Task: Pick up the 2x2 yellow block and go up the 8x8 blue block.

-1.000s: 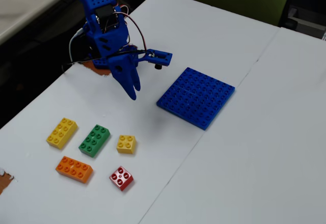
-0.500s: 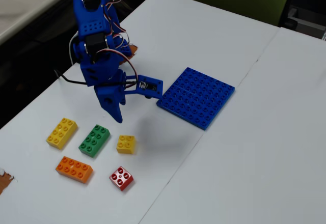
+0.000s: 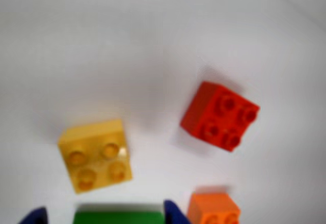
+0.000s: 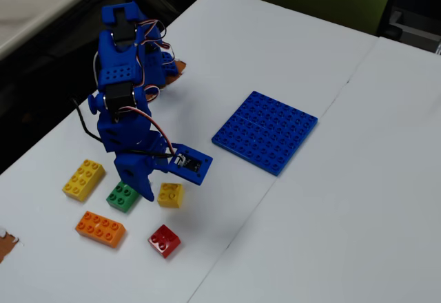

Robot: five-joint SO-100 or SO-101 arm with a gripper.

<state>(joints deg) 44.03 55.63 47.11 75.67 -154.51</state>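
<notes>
2x2 yellow block [image 4: 170, 195]: small square yellow plastic brick with four round studs, lying flat and studs-up on the white table [image 4: 331, 200], just right of the green plastic brick [image 4: 121, 197] and above the small red square brick [image 4: 164, 240] in the fixed view, free of the claw. 8x8 blue block [image 4: 265, 131]: large flat thin blue studded baseplate, well apart to the upper right, carrying nothing on its studs. Blue two-finger gripper [image 4: 147, 194]: hangs tip-down over the green brick beside the yellow one, its tips apart at the wrist view's lower edge [image 3: 102, 215], gripping nothing; a longer yellow brick [image 4: 83, 179] and an orange brick [image 4: 100, 228] lie nearby.
</notes>
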